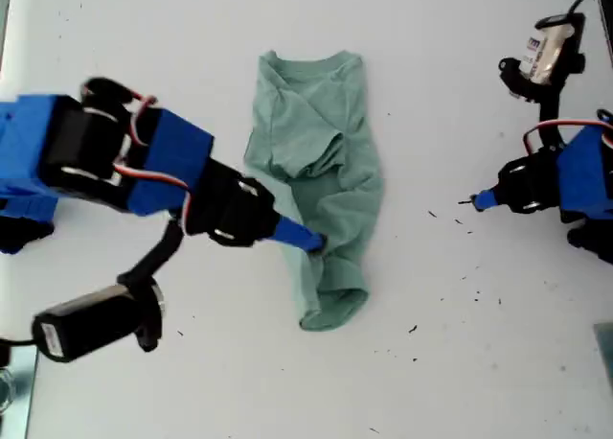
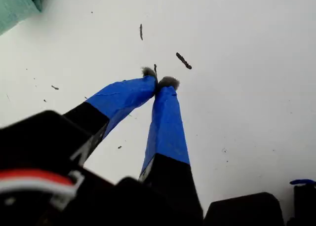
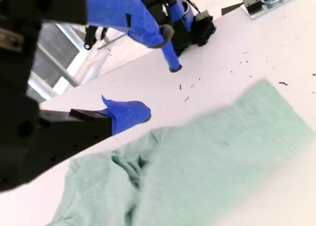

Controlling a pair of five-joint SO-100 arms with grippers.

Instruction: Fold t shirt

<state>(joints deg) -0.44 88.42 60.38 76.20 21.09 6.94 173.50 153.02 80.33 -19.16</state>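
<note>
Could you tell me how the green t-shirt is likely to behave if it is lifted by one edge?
Probably floppy: the t shirt already lies bunched in soft folds, so it should sag from my second pincer. Likely light, as the knit looks thin. Pushed, it would probably wrinkle rather than slide whole.

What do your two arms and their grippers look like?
Both arms are blue and black, with red and white cables. My first gripper and my second gripper have fingers wrapped in blue tape; the first's tips carry grey fluff. Each arm carries a black camera.
</note>
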